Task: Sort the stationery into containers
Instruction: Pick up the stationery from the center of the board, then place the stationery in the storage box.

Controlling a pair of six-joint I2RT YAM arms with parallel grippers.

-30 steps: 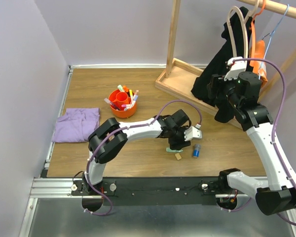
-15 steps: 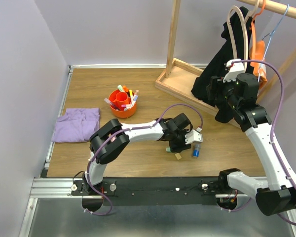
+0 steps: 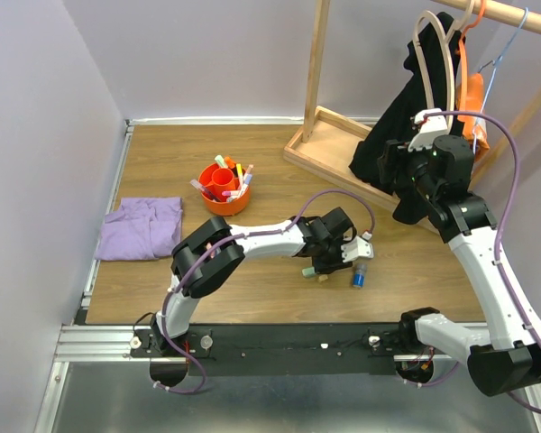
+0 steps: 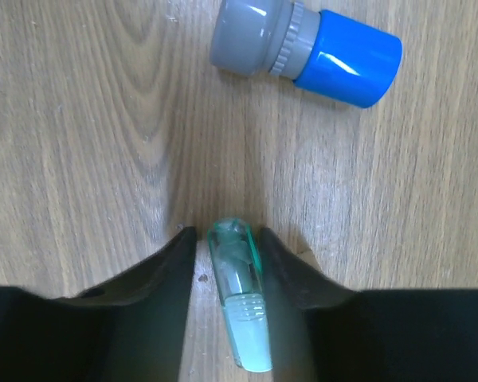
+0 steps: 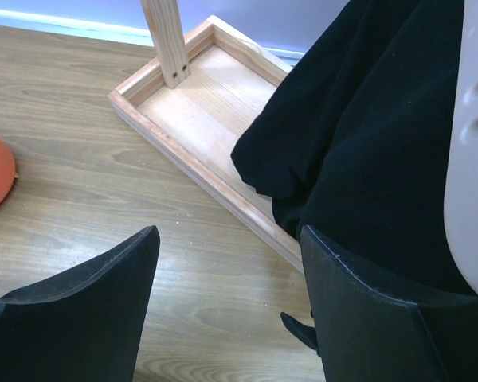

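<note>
Stationery pens (image 3: 238, 172) with pink, yellow and orange ends stand bunched in the round orange tub (image 3: 218, 207) at the far left of the wooden counter (image 3: 252, 144); any print on them is too small to read. Three more pieces lie loose nearer the arm bases, well apart from the tub. One is a green-tinted clear tube (image 4: 237, 296) with a rounded tip and a pale ribbed band. Beyond its tip is a glossy blue cylinder (image 4: 346, 56) with a grey ridged cap, lying on its side. A small tan eraser (image 3: 325, 276) sits just beside the arm in the top view. The left pincer (image 4: 227, 237) is down at the counter, its jaws narrowed to either side of the green-tinted clear tube. The right-hand finger in its wrist view looks pressed to the barrel, while a thin strip of wood shows between the barrel and the other finger, so the tube is bracketed rather than clamped. The right pincer (image 5: 227, 239) is held high near the black garment (image 5: 366, 143) and above the wooden rack base (image 5: 199, 103). Its fingers are spread wide with nothing between them. A folded purple cloth (image 3: 142, 227) lies at the left edge of the counter.
</note>
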